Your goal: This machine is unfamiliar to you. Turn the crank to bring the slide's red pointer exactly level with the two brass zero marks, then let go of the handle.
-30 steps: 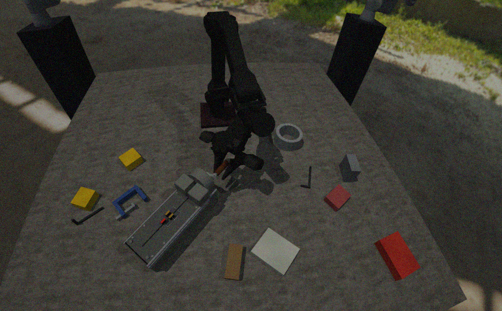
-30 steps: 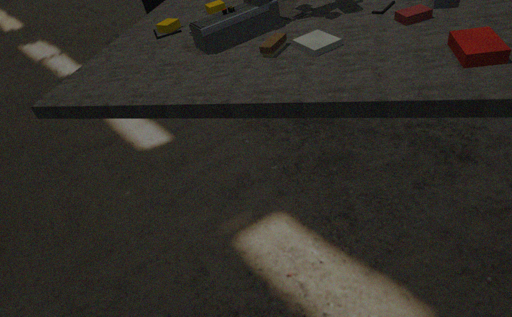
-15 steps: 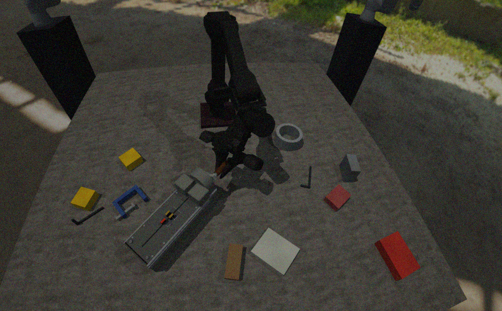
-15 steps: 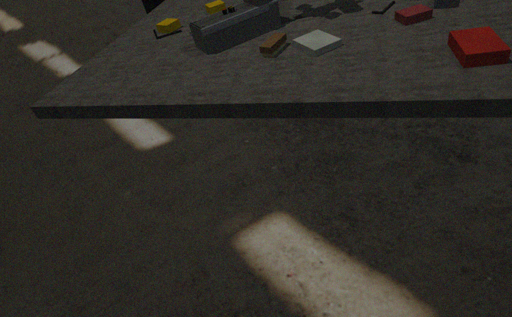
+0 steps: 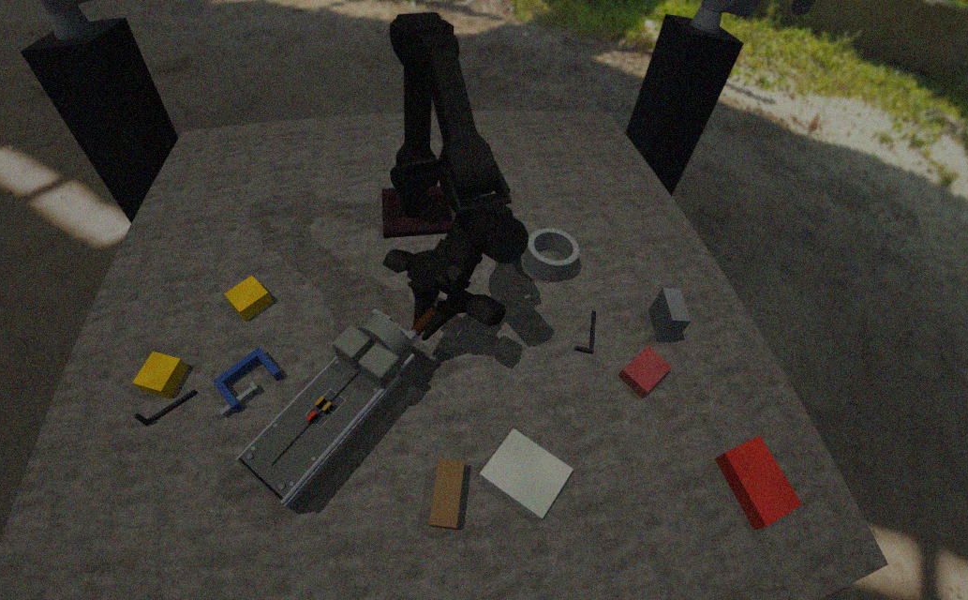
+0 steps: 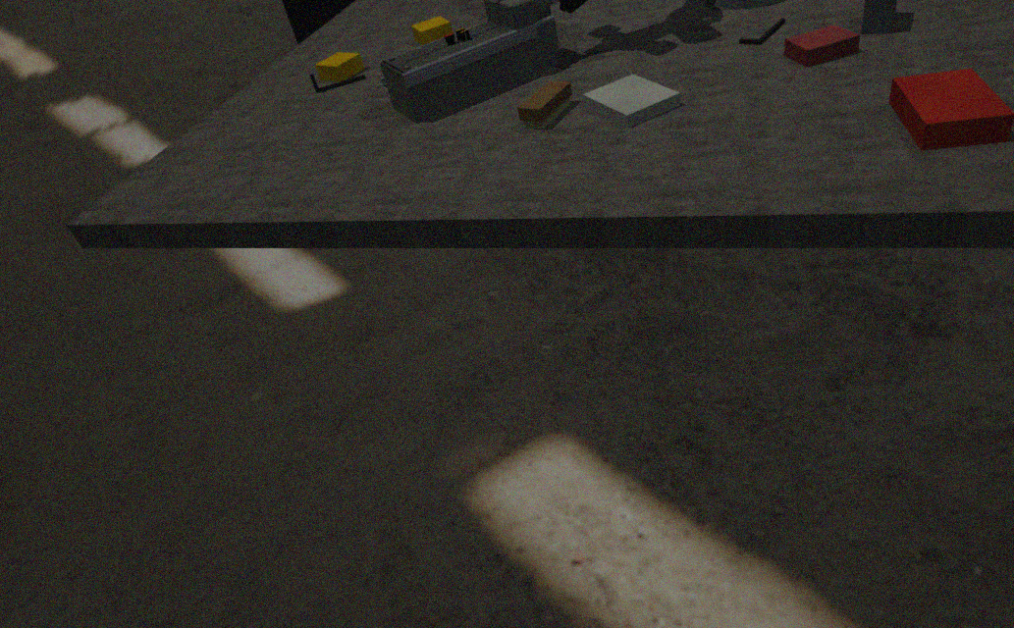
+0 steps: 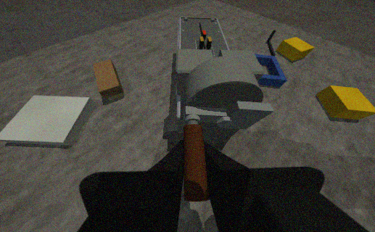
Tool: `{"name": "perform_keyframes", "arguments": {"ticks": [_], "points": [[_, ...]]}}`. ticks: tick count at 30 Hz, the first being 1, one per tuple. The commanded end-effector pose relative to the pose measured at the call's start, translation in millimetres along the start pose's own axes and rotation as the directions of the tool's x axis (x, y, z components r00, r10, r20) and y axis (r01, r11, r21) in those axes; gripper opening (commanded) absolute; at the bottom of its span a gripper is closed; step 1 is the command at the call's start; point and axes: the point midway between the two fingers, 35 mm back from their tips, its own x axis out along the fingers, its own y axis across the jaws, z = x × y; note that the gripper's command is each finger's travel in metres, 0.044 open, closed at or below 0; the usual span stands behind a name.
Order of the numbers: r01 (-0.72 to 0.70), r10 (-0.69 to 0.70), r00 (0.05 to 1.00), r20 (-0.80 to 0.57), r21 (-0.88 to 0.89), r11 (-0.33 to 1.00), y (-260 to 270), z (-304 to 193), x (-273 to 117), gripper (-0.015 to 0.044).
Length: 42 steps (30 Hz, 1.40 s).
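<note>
- Machine (image 5: 278, 440) (image 6: 455, 85) (image 7: 189, 30): locate at left of centre in the top view, lying diagonally on the table. Treat as a solid, probably heavy body; avoid dragging or tipping by side load on the crank.
- Red pointer (image 5: 312, 416) (image 6: 451, 38) (image 7: 204, 32): find just outside the brass zero marks (image 5: 320, 402) (image 6: 462, 34) (image 7: 209, 39), toward the end away from the crank. Expect short travel to level; do not push directly. Determine direction of rotation by a small trial turn.
- Rounded housing (image 5: 385, 331) (image 7: 224, 77): keep fingers clear. Assume rigid, without give on contact.
- Brown handle (image 5: 424, 320) (image 7: 195, 159): locate at the crank end of the machine. Judge as hard, smooth and light; likely to slip or twist under an off-line pull. Hold across the middle of the grip, clear of the metal neck. Follow the crank's arc with moderate force.
- Gripper (image 5: 424, 329) (image 7: 191, 143): closed narrow around the brown handle. Turn slowly, stop at level, then open straight off without nudging.
</note>
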Motion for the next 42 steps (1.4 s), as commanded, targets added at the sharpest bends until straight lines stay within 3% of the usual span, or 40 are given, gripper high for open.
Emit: {"name": "perform_keyframes", "arguments": {"ticks": [1,42], "points": [[-0.001,0.001,1.0,-0.008,0.0,1.0,1.2,-6.8,7.0,0.0],[0.0,0.0,1.0,-0.008,-0.001,1.0,-10.9,-21.2,21.2,0.0]]}}
